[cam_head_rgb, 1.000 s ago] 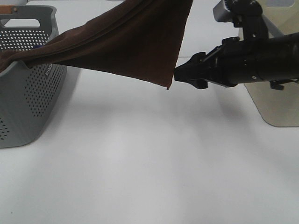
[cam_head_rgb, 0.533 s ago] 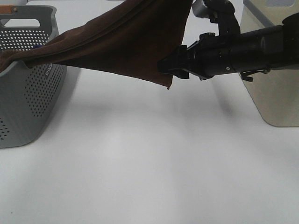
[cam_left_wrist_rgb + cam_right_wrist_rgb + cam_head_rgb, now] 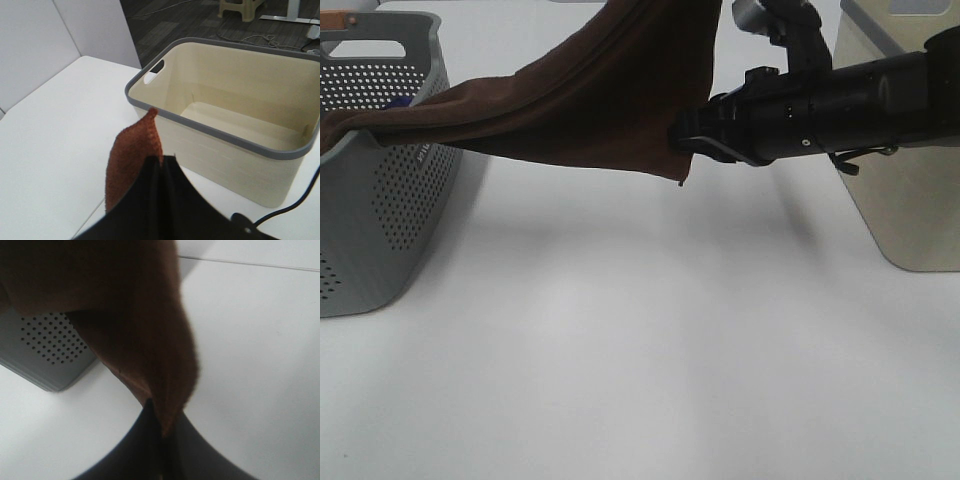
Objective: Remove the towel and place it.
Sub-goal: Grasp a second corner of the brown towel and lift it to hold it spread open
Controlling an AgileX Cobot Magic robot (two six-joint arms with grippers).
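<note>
At nine o'clock the grey perforated basket (image 3: 380,190) sat on the worktop (image 3: 620,350); the brown towel (image 3: 610,100) stretched from its rim toward twelve. The left hand (image 3: 161,160) pinched a towel corner, the right hand (image 3: 682,140) its edge at one o'clock.

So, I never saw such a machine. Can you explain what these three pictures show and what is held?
It is a robot with two arms, each ending in a gripper. One picture comes from a camera mounted high above a white table. The other two come from small cameras on the wrists. On the table stand a grey basket and a beige basket. A brown towel stretches from the grey basket up into the air. The right gripper pinches its hanging edge; the left gripper pinches another part.
</note>
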